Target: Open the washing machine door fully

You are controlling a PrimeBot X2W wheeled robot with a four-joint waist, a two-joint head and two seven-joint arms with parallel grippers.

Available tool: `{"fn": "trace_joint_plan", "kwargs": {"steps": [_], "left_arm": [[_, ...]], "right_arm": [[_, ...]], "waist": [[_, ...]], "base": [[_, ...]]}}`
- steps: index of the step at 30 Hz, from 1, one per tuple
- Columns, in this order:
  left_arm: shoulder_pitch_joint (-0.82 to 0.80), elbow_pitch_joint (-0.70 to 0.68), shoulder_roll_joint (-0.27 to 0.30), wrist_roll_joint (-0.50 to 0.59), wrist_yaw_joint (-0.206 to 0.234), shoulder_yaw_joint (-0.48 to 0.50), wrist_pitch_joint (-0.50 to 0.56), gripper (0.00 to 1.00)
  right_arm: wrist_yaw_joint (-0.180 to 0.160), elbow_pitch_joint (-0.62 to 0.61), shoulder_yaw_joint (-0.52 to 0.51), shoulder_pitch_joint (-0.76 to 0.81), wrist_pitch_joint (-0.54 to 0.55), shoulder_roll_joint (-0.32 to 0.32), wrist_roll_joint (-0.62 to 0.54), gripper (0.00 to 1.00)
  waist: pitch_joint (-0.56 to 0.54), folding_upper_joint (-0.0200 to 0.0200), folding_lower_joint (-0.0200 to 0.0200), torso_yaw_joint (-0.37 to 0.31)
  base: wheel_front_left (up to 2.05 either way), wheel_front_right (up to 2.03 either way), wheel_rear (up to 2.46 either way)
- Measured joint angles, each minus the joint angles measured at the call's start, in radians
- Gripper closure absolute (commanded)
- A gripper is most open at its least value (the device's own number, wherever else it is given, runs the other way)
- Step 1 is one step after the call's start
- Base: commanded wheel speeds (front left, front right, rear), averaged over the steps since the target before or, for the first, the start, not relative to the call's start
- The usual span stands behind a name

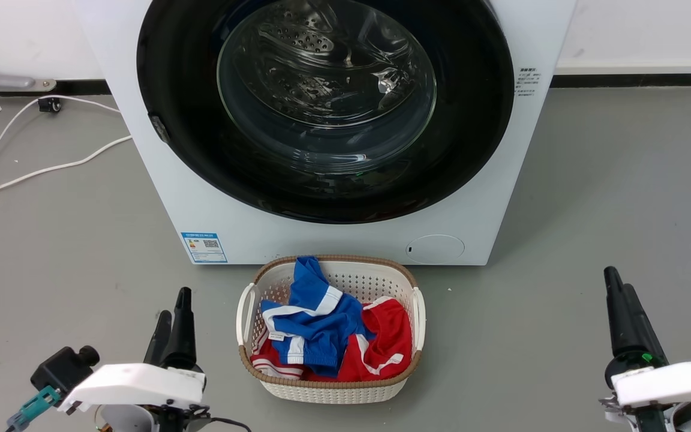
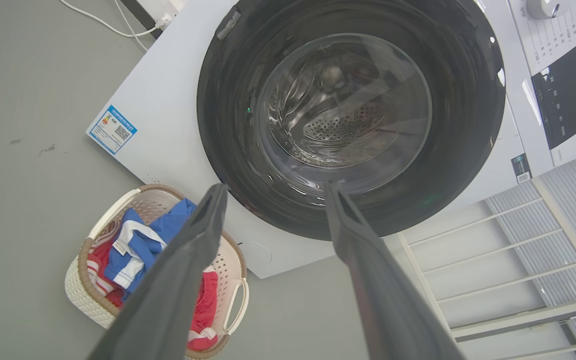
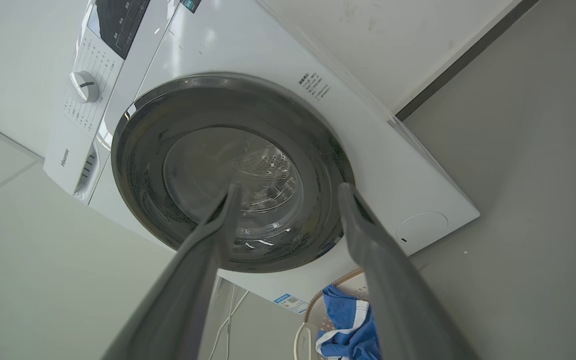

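washing machine door (image 1: 326, 102) closed; l gripper (image 1: 174, 305), r gripper (image 1: 619, 281) both spread

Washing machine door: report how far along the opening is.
Done: nothing; the washing machine door sits shut, flush against the white machine. In hand: nothing; the left gripper and right gripper hang short of it, jaws apart and empty, either side of the laundry basket. Left: reach the door, grip its edge, swing it fully open.

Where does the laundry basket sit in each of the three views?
Head view: basket bottom centre, before the washer.
Left wrist view: basket lower left.
Right wrist view: basket at bottom edge, right of centre, cut off.
Shared landmark: blue label on the washer's front, beside the basket.
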Motion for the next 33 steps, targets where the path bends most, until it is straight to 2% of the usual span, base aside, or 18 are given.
{"fn": "trace_joint_plan", "kwargs": {"steps": [14, 33], "left_arm": [[0.010, -0.021, 0.045, 0.244, 0.087, -0.095, -0.046, 0.00], [0.023, -0.074, 0.097, 0.452, 0.160, -0.200, -0.104, 0.00]], "right_arm": [[0.000, -0.031, 0.030, 0.044, -0.049, 0.000, -0.293, 0.00], [0.000, -0.099, 0.030, 0.088, -0.105, 0.000, -0.537, 0.00]], "waist": [[0.000, 0.0000, 0.0000, 0.001], [-0.002, 0.0000, 0.0000, 0.007]], "base": [[0.00, 0.00, 0.00], [0.00, 0.00, 0.00]]}}
